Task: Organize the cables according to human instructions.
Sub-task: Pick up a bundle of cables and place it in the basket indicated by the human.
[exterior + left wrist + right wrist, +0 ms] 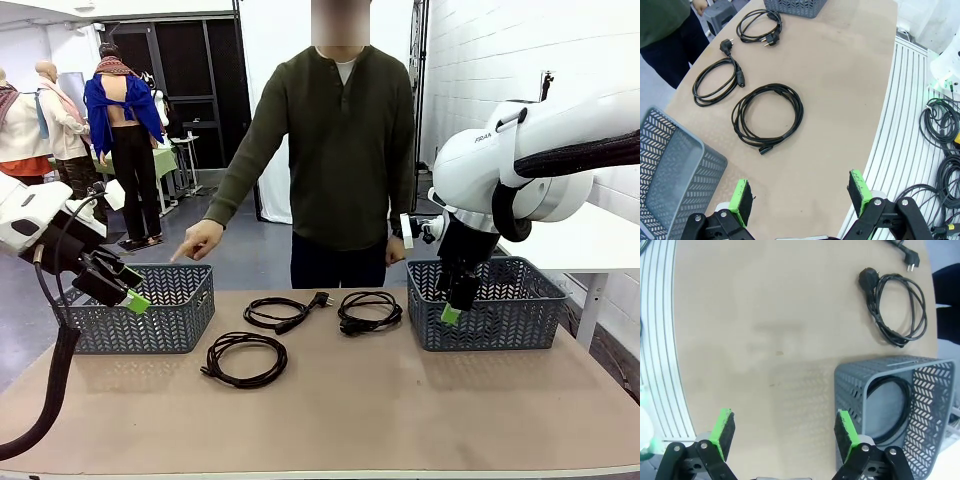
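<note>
Three coiled black cables lie on the table: one nearest me point(244, 360) point(768, 114), one in the middle point(285, 312) point(715, 81) and one toward the right point(369, 311) point(759, 26) point(900, 310). Another cable point(890, 405) lies inside the right grey basket point(490, 303) point(875, 375). The human stands at the far side, a hand point(198, 240) pointing down at the left grey basket point(140, 307) point(670, 175). My left gripper point(128, 292) point(801, 192) hangs open in front of that basket. My right gripper point(455, 308) point(785, 430) is open at the right basket's near-left corner.
A ribbed white surface point(905, 165) borders the table on my side, with loose black cords point(940, 150) lying beyond it. The table's front half is bare brown board point(380, 410).
</note>
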`<state>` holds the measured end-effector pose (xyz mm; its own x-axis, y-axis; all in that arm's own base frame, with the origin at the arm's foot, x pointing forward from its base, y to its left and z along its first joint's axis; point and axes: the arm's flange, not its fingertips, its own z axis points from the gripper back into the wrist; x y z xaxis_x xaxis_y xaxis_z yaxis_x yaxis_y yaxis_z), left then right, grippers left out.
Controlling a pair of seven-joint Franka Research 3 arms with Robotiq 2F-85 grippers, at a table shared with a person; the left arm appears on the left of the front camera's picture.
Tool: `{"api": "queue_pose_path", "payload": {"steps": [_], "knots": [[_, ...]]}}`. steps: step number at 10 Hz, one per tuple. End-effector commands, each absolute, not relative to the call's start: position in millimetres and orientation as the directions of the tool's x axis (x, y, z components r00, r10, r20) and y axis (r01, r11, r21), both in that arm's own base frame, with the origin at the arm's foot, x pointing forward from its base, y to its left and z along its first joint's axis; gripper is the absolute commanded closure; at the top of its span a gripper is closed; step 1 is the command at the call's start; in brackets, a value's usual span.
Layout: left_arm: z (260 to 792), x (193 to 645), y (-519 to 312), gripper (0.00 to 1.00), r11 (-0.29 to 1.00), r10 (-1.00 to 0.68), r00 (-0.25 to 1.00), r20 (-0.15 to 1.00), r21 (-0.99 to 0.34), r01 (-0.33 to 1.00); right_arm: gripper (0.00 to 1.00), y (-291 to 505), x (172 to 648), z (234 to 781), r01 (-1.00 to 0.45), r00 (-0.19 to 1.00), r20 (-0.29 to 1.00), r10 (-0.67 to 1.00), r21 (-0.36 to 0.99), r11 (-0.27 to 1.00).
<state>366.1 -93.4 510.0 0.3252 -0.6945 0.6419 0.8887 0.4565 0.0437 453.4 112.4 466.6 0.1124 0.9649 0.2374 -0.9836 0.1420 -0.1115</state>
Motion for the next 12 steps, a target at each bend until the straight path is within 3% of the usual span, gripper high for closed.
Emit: {"api": "queue_pose_path", "payload": {"steps": [1,12], "knots": [[509.4,368.4,-90.9,0.00,0.440,-0.691,0.311,0.653,0.038,0.897,0.00,114.0,456.7,466.7,-0.982,0.122,0.235,0.964,-0.111,0.151],[510.0,366.1,-93.4,0.00,0.456,-0.694,0.325,0.642,0.044,0.889,0.00,114.0,456.7,466.7,-0.982,0.122,0.235,0.964,-0.111,0.151]]}}
